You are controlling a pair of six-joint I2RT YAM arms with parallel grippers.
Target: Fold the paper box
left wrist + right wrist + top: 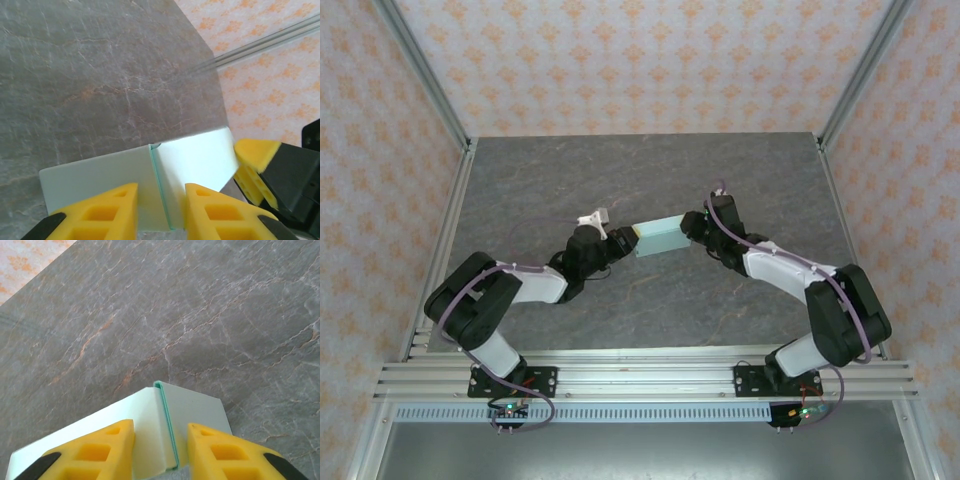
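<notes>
- The pale mint-green paper box [658,237] sits over the middle of the grey table [570,170], spanned between two arms.
- The left gripper [623,243] pinches its left end, jaws narrowed on the card.
- The right gripper [693,228] grips the opposite end likewise.

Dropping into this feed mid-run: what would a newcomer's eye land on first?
The pale mint paper box stands out at mid-table, bridging the gap between the two arms. The left gripper clasps its left end and the right gripper its right end, and in each wrist view a folded seam of the card runs between the jaws. Beneath it lies the dark grey marbled table.
</notes>
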